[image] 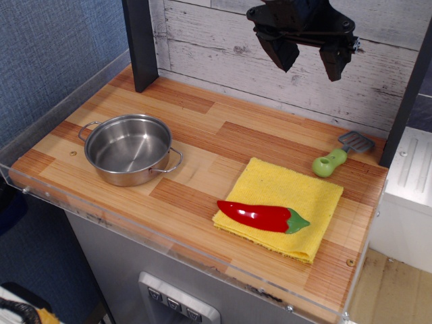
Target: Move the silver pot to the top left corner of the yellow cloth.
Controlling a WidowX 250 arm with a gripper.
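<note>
A wooden bench (202,145) with striped planks fills the view, edged at the front by a clear plastic lip. Nearest the viewer, toward the right, a square yellow cloth (287,192) lies flat on the bench, turned slightly so one corner points toward the front edge. A glossy red chili pepper (260,216) with a green stem lies across the near part of the cloth, stem end pointing right.

Farther back on the left, well apart from the cloth, the silver pot (128,148) stands upright on bare wood. It is shallow, round and shiny, and nothing is inside it. Thin wire loop handles stick out at its left and right sides.

Behind the cloth's far right corner, a small spatula (341,153) with a green handle and grey blade rests on the bench.

At the back, high above the bench and in front of a whitewashed plank wall, hangs the black robot hand (309,59). Its two fingers are spread apart and hold nothing.
</note>
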